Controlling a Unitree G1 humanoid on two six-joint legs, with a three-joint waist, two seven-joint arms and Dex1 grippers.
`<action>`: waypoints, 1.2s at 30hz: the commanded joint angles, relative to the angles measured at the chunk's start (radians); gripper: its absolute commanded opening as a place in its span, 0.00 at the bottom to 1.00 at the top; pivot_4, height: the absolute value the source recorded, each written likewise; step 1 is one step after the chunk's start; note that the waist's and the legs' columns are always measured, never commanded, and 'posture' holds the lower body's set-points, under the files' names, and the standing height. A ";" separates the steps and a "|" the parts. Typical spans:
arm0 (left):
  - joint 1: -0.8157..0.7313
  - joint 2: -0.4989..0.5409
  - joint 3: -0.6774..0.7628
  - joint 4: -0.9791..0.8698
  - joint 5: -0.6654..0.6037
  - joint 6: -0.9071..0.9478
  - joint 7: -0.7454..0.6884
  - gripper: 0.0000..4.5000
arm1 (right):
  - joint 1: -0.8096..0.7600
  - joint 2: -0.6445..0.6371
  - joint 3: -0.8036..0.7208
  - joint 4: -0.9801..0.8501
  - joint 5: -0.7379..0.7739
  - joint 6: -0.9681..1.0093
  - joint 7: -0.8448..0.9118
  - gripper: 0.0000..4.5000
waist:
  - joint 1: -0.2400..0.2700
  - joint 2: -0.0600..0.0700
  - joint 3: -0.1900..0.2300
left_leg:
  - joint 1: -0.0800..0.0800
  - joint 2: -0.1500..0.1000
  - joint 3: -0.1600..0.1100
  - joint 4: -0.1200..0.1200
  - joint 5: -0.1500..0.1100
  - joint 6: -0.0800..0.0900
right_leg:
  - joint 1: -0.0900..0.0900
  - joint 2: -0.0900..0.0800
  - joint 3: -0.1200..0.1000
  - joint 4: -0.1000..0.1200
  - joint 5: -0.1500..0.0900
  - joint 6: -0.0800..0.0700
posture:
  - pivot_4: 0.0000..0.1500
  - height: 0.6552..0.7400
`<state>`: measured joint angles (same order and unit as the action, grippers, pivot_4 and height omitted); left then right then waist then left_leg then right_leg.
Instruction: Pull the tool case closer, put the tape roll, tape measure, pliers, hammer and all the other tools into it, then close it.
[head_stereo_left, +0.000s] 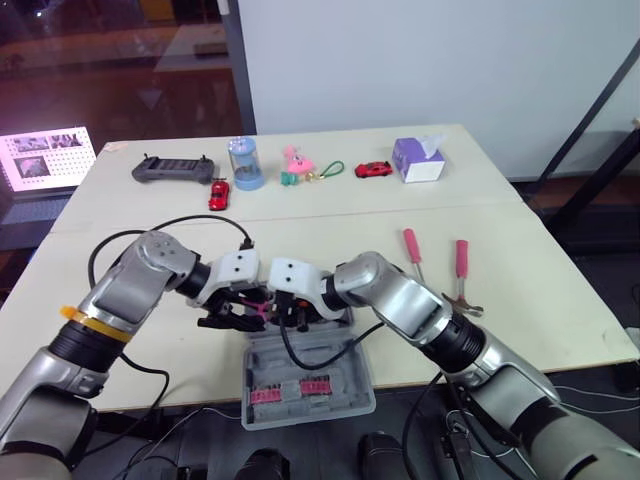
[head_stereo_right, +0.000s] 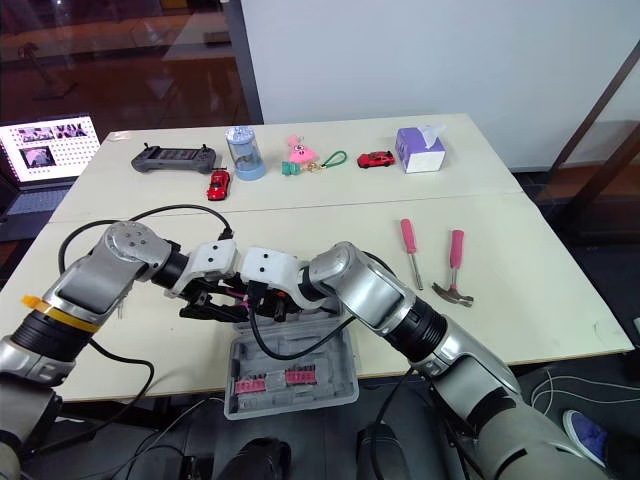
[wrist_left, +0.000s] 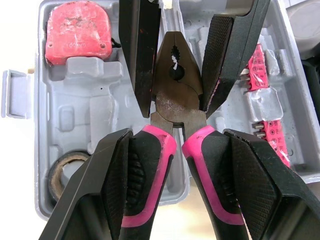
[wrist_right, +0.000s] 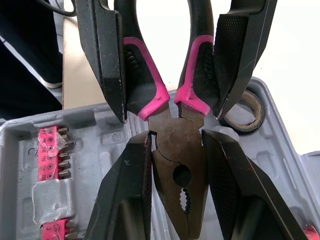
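Observation:
The grey tool case (head_stereo_left: 345, 392) lies open at the table's near edge. Pink-handled pliers (wrist_left: 175, 75) hang just over it, held from both ends. My left gripper (wrist_left: 177, 135) is shut on the handles. My right gripper (wrist_right: 177, 134) is shut on the pliers' head. In the case sit the red tape measure (wrist_left: 75, 30), the tape roll (wrist_left: 65, 172) and pink bit strips (wrist_left: 260, 65). A pink-handled hammer (head_stereo_left: 462, 275) and a screwdriver (head_stereo_left: 412, 245) lie on the table to the right of the case.
Along the far side stand a black controller (head_stereo_left: 172, 168), a blue jar (head_stereo_left: 245, 162), two red toy cars (head_stereo_left: 218, 193), a pink toy (head_stereo_left: 295, 160) and a tissue box (head_stereo_left: 420, 158). A laptop (head_stereo_left: 45, 158) is at far left. A black cable (head_stereo_left: 180, 225) loops over my left arm.

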<state>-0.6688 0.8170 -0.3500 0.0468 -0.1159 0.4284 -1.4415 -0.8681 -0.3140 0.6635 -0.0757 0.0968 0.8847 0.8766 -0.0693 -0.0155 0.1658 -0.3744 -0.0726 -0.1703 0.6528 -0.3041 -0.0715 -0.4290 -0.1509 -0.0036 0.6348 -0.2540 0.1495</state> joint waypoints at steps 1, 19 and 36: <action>-0.017 -0.023 0.045 -0.008 -0.029 0.013 0.026 0.54 | -0.002 0.020 -0.016 -0.019 -0.007 -0.012 -0.012 0.23 | 0.000 0.000 0.000 | 0.000 0.000 0.000 0.000 0.000 0.000 | 0.000 0.000 0.000 0.000 0.000 0.000 | 1.00 1.00; 0.023 -0.007 0.163 -0.021 -0.127 0.053 0.037 1.00 | -0.016 -0.045 -0.015 -0.031 -0.032 -0.020 0.034 0.22 | 0.000 0.000 0.000 | 0.000 0.000 0.000 0.002 0.000 0.000 | 0.000 0.000 0.000 0.001 0.000 0.000 | 1.00 1.00; 0.576 -0.032 0.621 0.096 -0.345 -0.325 0.032 1.00 | -0.206 -0.195 0.136 -0.034 -0.146 -0.003 0.254 0.22 | 0.010 0.001 -0.001 | -0.001 0.000 0.000 0.001 0.000 0.000 | -0.003 -0.001 0.000 0.001 0.000 -0.001 | 1.00 1.00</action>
<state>-0.0958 0.7816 0.2473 0.1564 -0.4355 0.1313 -1.3976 -1.0384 -0.5224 0.8036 -0.0918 -0.0372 0.8876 1.1155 -0.0594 -0.0146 0.1650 -0.3752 -0.0728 -0.1699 0.6545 -0.3042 -0.0716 -0.4317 -0.1521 -0.0033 0.6364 -0.2536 0.1489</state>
